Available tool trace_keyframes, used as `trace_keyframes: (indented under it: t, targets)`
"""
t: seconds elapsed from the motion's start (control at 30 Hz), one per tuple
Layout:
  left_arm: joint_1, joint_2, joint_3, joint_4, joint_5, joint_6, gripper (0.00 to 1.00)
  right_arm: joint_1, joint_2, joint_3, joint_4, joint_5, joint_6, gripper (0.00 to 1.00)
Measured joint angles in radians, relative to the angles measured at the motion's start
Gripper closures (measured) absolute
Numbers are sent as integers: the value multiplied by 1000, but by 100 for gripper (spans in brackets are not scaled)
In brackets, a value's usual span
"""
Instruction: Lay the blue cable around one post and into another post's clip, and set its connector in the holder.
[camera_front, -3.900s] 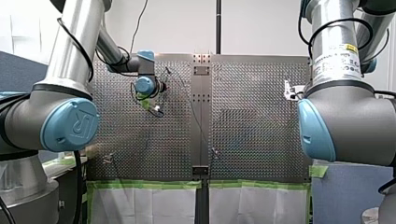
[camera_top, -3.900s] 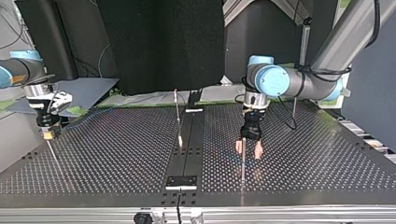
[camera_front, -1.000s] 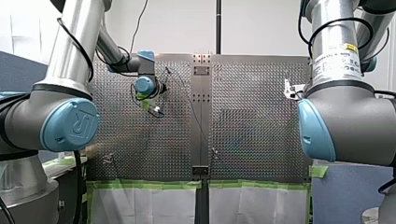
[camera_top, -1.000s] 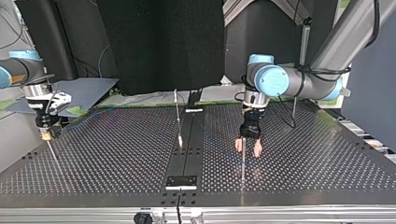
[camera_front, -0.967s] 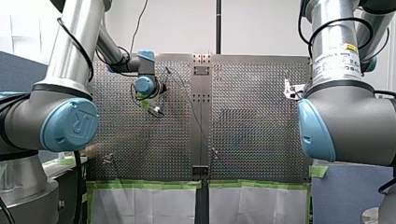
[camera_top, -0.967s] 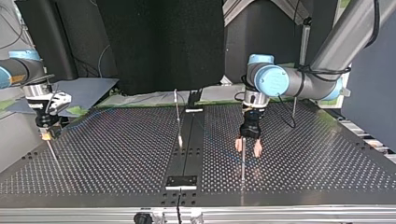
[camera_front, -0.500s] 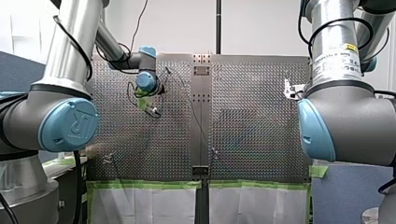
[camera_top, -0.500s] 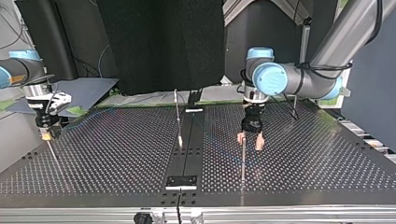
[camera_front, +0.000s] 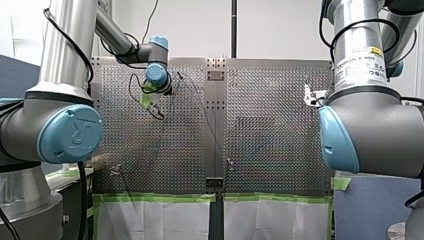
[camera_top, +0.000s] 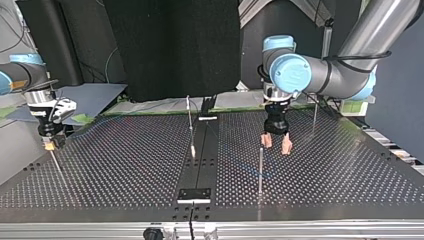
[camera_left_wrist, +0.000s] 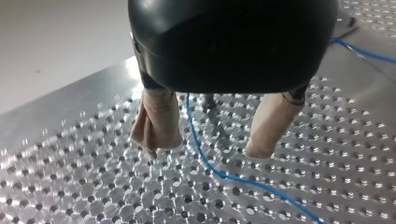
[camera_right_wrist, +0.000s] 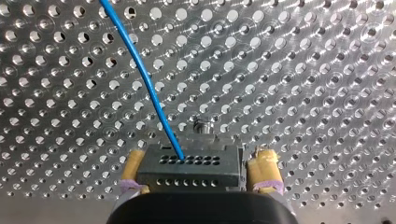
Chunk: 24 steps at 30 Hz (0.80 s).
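In the left wrist view my left gripper (camera_left_wrist: 205, 150) is open, its beige pads (camera_left_wrist: 156, 126) hanging above the plate. The blue cable (camera_left_wrist: 212, 168) runs on the plate under the gap between them, untouched. In the top view this gripper (camera_top: 276, 145) hovers just behind a thin post (camera_top: 260, 167). In the right wrist view my right gripper (camera_right_wrist: 200, 156) is shut on the dark connector (camera_right_wrist: 191, 170), a yellow pad (camera_right_wrist: 264, 163) against each side. The cable (camera_right_wrist: 148, 88) leaves the connector's face. In the top view my right gripper (camera_top: 49, 142) is at the far left, above the plate.
A second post (camera_top: 190, 127) stands on the centre strip and a third (camera_top: 314, 117) at the back right. A black plate (camera_top: 195, 194) sits on the strip near the front edge. The perforated table (camera_top: 125, 170) stretches between the arms. Green tape (camera_front: 155, 197) edges the table.
My left gripper has lifted off the plate and drawn back from the post, to the right and rearward in the top view. It stays open. My right arm has not moved.
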Motion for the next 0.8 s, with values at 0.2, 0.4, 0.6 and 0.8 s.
trace_keyframes:
  t: [0.2,0.4,0.6,0.8]
  targets:
    - [-24,47,-14,-51,-51,51,0,0,0,0,0,0,0,13]
    - [-38,99,13,-102,-64,102,0,0,0,0,0,0,0,13]
    - [-62,148,59,-152,-23,151,0,0,0,0,0,0,0,13]
    - [-87,201,112,-205,30,204,0,0,0,0,0,0,0,13]
